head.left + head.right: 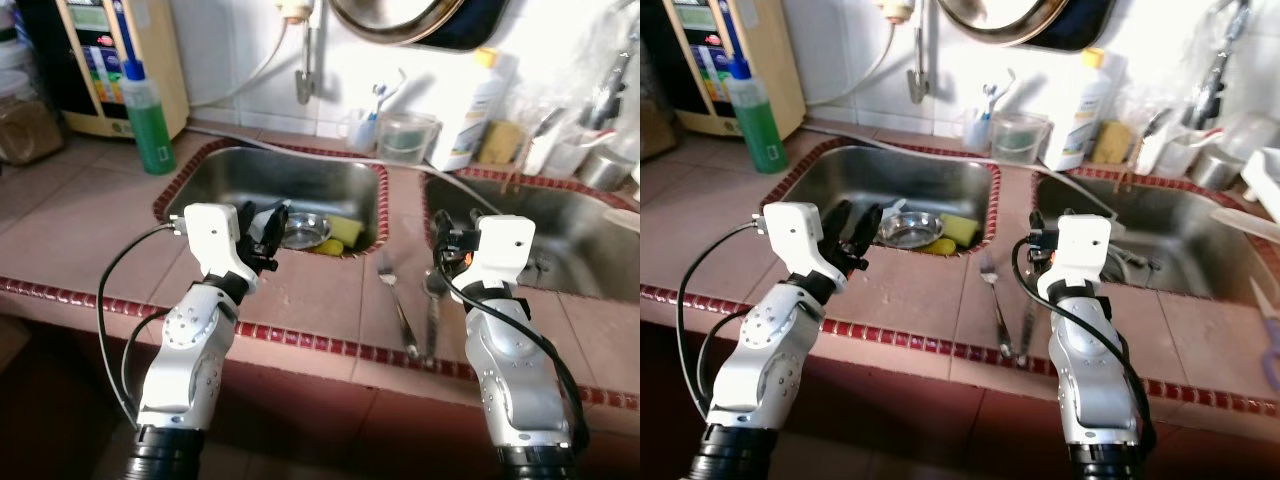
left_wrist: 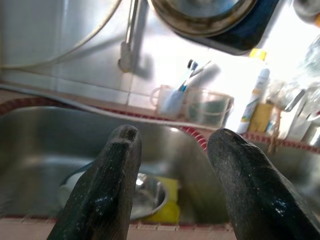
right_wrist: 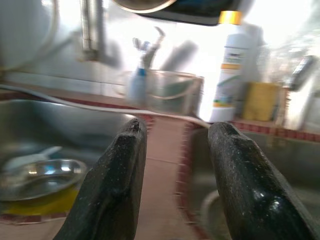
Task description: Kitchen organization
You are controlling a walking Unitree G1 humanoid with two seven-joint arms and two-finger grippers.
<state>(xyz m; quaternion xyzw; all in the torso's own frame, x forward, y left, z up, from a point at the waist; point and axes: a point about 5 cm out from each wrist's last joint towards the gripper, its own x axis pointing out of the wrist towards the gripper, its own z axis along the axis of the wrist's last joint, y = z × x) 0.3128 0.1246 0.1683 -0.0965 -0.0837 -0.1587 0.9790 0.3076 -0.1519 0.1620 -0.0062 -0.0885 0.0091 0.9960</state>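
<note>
Sink [image 1: 210,185] ahead; left end effector [image 1: 262,232] and right end effector [image 3: 175,145] raised over counter [image 1: 320,295], fingers spread.

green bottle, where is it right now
The green bottle stands upright on the tiled counter at the far left, just left of the left sink.
</note>
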